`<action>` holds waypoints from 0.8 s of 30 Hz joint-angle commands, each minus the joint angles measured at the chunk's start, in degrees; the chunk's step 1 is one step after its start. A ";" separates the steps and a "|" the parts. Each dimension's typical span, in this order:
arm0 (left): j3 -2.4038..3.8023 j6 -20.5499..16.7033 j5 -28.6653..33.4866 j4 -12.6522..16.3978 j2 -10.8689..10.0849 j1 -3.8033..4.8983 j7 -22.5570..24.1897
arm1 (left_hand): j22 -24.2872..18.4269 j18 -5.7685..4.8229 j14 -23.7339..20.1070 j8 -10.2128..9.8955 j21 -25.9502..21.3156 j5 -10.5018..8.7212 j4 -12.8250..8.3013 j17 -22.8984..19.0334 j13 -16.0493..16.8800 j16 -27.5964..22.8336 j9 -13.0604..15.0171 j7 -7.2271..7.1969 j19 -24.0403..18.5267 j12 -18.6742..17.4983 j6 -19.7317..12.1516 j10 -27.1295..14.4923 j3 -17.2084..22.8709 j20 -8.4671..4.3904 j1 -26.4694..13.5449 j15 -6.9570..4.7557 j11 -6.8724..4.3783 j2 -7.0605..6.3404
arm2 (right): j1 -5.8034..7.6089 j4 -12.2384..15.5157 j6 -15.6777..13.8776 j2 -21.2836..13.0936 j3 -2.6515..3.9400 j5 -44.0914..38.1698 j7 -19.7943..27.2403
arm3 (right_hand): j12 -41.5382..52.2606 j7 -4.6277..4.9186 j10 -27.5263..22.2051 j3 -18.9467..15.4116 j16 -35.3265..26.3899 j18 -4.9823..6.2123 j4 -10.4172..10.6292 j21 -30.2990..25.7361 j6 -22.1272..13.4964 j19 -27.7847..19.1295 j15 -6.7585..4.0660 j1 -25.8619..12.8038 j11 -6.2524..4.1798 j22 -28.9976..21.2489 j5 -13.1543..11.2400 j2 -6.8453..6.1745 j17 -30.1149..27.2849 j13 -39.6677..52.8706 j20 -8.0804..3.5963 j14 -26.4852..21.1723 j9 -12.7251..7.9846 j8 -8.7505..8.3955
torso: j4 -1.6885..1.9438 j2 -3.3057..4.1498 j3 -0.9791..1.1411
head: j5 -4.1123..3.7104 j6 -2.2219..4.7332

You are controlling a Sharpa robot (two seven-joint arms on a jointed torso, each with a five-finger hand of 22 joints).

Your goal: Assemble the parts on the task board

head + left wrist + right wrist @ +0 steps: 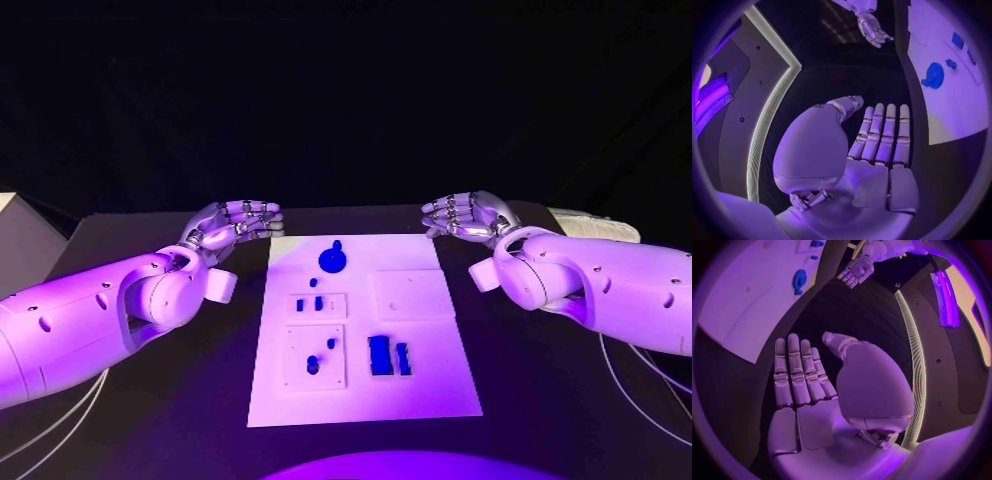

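The task board (411,385) lies in the middle of the black desk (159,420), its long side running from 12 to 6 o'clock. On it, a round blue part (332,260) sits near the 12 o'clock end, small blue parts (309,303) lie left of centre, and two upright blue bars (387,355) stand toward 5 o'clock.

Whether these pieces are already seated or waiting to be placed cannot be told.

The left hand (235,222) hovers off the board's 11 o'clock corner and the right hand (469,215) off its 1 o'clock corner; both hold nothing, fingers straight and side by side in the wrist views.

Any reach should come from above, so the fingers don't knock neighbouring pieces.
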 commanded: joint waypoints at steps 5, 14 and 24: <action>0.03 -1.85 1.18 -1.60 1.23 -0.05 1.75 | -19.63 -9.69 -44.01 -18.11 -21.31 -15.66 -6.08 -11.50 -3.54 -24.58 -16.01 -11.55 -36.98 -12.32 -45.43 -54.65 -33.07 -16.32 -24.75 -9.05 -10.20 11.34 | -0.04 -3.11 0.55 2.42 0.31 2.97 2.78 | -11.43 -11.66 -55.44 -32.29 -17.30 -10.21 -6.56 -3.76 -46.15 -49.02 -6.86 -24.08 -9.30 -34.30 -8.06 12.71 -26.79 -19.06 -13.86 -56.26 -17.89 -17.15 | -0.01 -0.26 0.15 | 0.40 1.54; 0.43 -8.77 1.80 1.63 1.44 -0.72 2.45 | -19.63 -9.69 -44.01 -18.11 -21.31 -15.66 -6.08 -11.50 -3.54 -24.58 -16.01 -11.55 -36.98 -12.32 -45.43 -54.65 -33.07 -16.32 -78.08 -9.05 -10.20 11.34 | -3.29 1.88 -6.37 3.63 3.71 8.25 6.28 | -11.43 -11.66 -55.44 -32.29 -17.30 -10.21 -6.56 -3.76 -46.15 -49.02 -6.86 -75.13 -9.30 -34.30 -8.06 12.71 -26.79 -19.06 -13.86 -56.26 -17.89 -17.15 | -0.29 -2.41 0.75 | 1.47 5.01; 1.41 -25.97 3.35 9.66 1.96 -2.40 4.20 | -19.63 -9.69 -44.01 -18.11 -21.31 -15.66 -6.08 -11.50 -3.54 -24.58 -16.01 -11.55 -36.98 -12.32 -45.43 -54.65 -33.07 -16.32 -78.08 -9.05 -10.20 11.34 | -8.32 9.62 -17.11 5.49 9.00 16.43 11.70 | -11.43 -11.66 -55.44 -32.29 -17.30 -10.21 -6.56 -3.76 -46.15 -49.02 -6.86 -75.13 -9.30 -34.30 -8.06 12.71 -26.79 -19.06 -13.86 -56.26 -17.89 -17.15 | -0.69 -5.39 1.58 | 2.96 9.83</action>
